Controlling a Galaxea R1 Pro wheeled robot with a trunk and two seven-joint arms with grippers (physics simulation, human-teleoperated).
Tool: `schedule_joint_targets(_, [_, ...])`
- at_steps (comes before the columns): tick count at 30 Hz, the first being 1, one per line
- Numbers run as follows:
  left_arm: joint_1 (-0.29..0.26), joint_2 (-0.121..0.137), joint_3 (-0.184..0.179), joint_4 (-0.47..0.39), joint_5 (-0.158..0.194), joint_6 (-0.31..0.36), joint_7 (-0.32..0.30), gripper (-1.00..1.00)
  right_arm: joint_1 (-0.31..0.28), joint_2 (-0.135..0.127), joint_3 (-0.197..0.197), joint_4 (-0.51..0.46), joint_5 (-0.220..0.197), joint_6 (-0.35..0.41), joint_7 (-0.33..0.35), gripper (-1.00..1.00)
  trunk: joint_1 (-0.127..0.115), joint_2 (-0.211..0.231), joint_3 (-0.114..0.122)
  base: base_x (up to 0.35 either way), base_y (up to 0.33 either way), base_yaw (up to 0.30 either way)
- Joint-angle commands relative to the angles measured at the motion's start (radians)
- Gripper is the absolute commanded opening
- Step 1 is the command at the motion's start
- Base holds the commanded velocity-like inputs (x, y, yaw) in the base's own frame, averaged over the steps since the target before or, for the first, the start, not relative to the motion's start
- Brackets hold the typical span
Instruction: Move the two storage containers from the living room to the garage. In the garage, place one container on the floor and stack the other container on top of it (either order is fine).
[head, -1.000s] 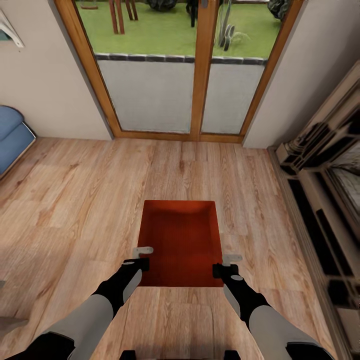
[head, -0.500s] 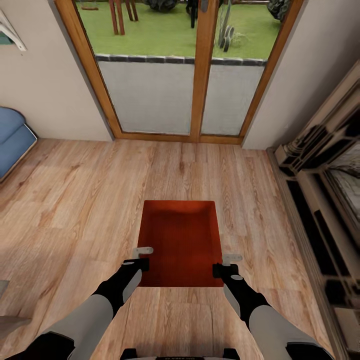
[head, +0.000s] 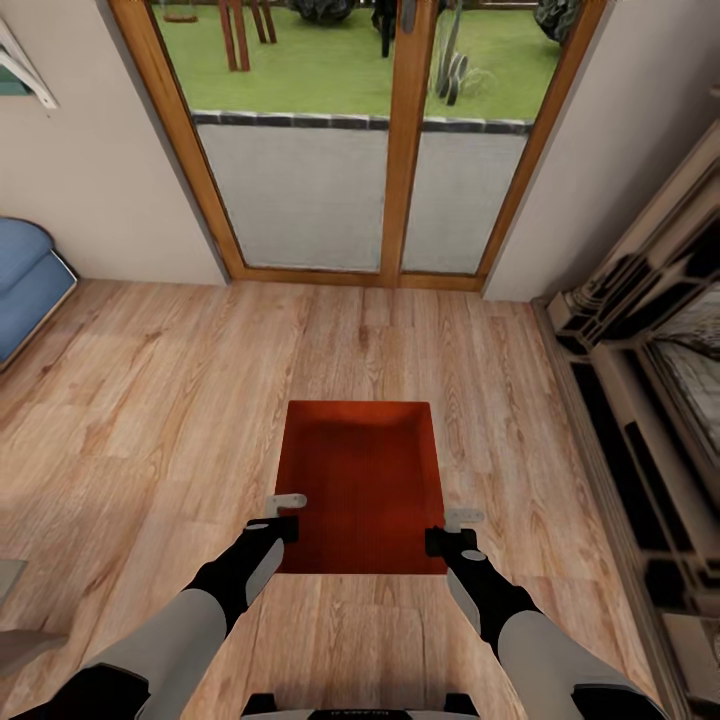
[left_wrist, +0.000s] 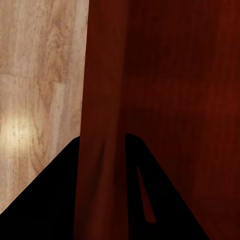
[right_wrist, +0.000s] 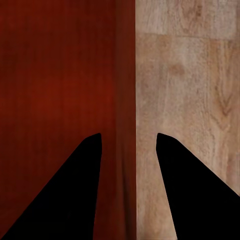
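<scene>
One red-orange open-top storage container (head: 362, 480) hangs between my two arms above the light wood plank floor (head: 150, 420) of the living room. My left gripper (head: 288, 510) is shut on its left wall near the close corner. My right gripper (head: 455, 528) is shut on the right wall opposite. In the left wrist view the dark fingers straddle the container wall (left_wrist: 102, 100), with the left gripper (left_wrist: 102, 145) closed on it. In the right wrist view the right gripper (right_wrist: 127, 137) has one finger inside the container (right_wrist: 60, 75) and one outside over the planks.
Wood-framed glass doors (head: 380, 150) stand straight ahead, with lawn beyond. A blue sofa (head: 25, 280) sits at the left edge. The dark fireplace surround (head: 650, 340) runs along the right wall. Open plank floor lies between me and the doors.
The whole picture has shifted slightly, so the camera has moved a little. The container keeps its place between both grippers, and neither grip has changed.
</scene>
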Motion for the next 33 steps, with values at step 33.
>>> schedule_joint_targets(33, [0.000, 0.003, -0.007, 0.002, 0.009, 0.007, 0.015, -1.00, -0.001, 0.001, -0.012, -0.009, 0.021, -0.011, -0.010, -1.00, -0.127, 0.231, 0.103, 0.000, 0.000, 0.000])
